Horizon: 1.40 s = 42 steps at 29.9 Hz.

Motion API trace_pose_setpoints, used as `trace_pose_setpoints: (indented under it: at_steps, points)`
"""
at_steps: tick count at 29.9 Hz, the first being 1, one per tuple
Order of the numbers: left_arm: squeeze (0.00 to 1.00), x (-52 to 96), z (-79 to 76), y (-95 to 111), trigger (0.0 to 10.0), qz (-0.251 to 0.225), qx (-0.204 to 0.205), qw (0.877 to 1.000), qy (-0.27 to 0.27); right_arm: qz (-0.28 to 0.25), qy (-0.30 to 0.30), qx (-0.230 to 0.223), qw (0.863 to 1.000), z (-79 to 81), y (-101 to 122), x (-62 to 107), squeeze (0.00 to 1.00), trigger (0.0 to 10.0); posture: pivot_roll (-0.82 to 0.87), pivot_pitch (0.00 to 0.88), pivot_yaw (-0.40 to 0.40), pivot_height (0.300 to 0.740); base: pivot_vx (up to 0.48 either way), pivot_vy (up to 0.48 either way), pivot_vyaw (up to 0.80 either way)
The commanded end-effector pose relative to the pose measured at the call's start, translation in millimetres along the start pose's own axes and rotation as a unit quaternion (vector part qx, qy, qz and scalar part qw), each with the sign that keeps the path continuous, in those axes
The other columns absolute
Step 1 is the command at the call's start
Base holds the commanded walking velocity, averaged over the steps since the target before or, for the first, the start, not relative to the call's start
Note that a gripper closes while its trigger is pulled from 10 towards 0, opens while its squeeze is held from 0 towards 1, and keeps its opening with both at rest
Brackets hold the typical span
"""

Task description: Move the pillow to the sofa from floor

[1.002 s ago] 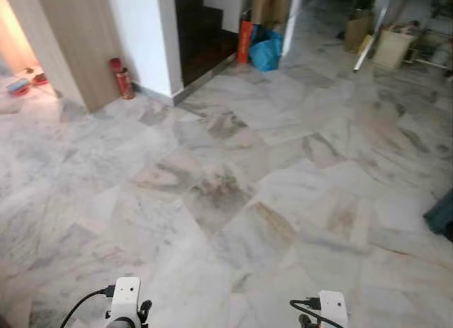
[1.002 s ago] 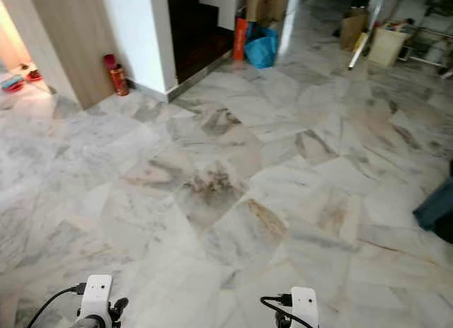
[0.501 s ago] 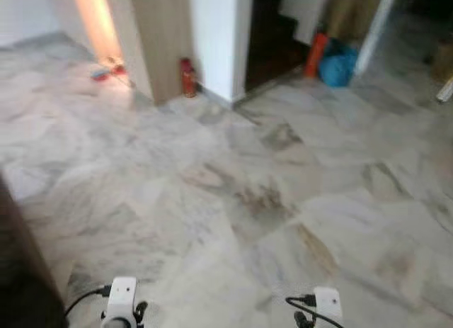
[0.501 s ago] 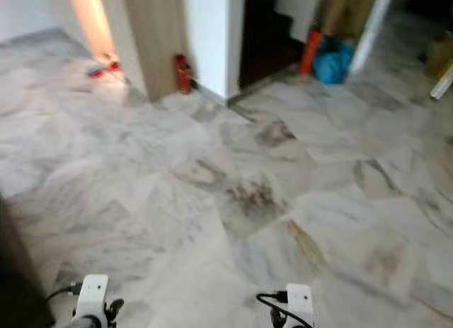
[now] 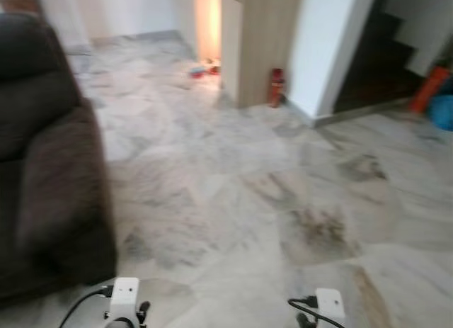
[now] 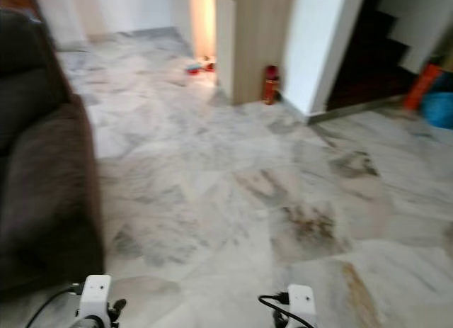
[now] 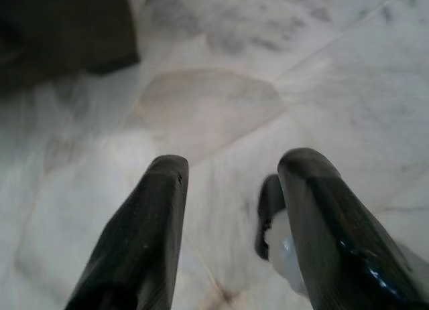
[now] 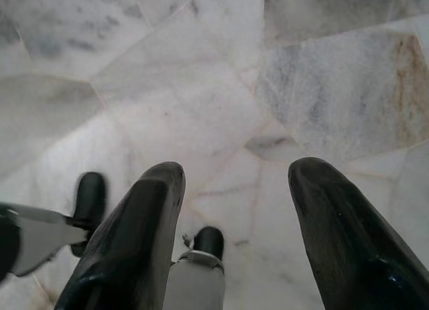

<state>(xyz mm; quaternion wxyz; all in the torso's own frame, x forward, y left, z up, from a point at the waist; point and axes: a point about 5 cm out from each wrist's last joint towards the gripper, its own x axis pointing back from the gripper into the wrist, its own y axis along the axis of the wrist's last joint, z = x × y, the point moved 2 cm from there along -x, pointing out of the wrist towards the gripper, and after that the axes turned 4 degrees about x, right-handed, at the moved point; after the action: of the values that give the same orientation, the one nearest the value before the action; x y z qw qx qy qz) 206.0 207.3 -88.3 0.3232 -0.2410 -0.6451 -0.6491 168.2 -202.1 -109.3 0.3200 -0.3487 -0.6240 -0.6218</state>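
From the left eye view I take the dark brown sofa point(image 5: 42, 165) as my landmark: it stands at my left edge, its near corner resting on the marble floor point(image 5: 241, 193). No pillow lies on the floor beside it or beyond it, so I judge I am in the searching stage, with the head angled down to sweep the ground. Far past the sofa, a wooden partition point(image 5: 262, 44) stands with a red canister point(image 5: 276, 87) at its foot, and a blue bag point(image 5: 442, 110) sits further off again.

The right eye view gives the same scene; the picture is soft, which I put down to the body being in motion.

In the left wrist view the left gripper point(image 7: 231, 189) hangs with its fingers apart and empty, pointing at the floor just off the sofa's corner point(image 7: 64, 29).

In the right wrist view the right gripper point(image 8: 234, 189) hangs the same way, fingers apart, holding nothing, well away from the sofa. Both arms are low and idle, I judge, because nothing is yet within reach.
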Motion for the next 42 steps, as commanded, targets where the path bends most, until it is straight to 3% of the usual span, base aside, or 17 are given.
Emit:
trace_pose_setpoints:
  at_steps: [1, 30, 33, 42]
  points:
    - [0.0, 0.0, 6.5, 1.2, 10.0, -0.001, 0.001, 1.0, 0.01, -0.008, 0.007, 0.004, 1.0, 6.1, 6.8, -1.9, 0.0, 10.0, 0.12, 0.0, -0.055, 0.74, 0.0, 0.0, 0.8]
    - [0.0, 0.3, 6.2, 0.2, 10.0, 0.0, 0.0, 1.0, 0.007, -0.007, 0.01, 0.013, 1.0, 6.4, 6.6, -1.8, 0.0, 10.0, 0.12, 0.0, -0.058, 0.74, 0.0, 0.0, 0.8]
    - [0.0, 0.4, 6.4, -0.5, 10.0, 0.003, -0.002, 1.0, 0.008, -0.006, 0.009, -0.015, 1.0, 6.9, 5.2, -1.7, 0.0, 10.0, 0.12, 0.0, -0.059, 0.74, 0.0, 0.0, 0.0]
    - [0.0, 0.6, 7.8, -4.0, 10.0, 0.016, 0.007, 1.0, 0.015, -0.008, 0.012, -0.021, 1.0, 7.7, 5.5, -1.8, 0.0, 10.0, 0.12, 0.004, -0.057, 0.74, 0.0, 0.0, 0.0]
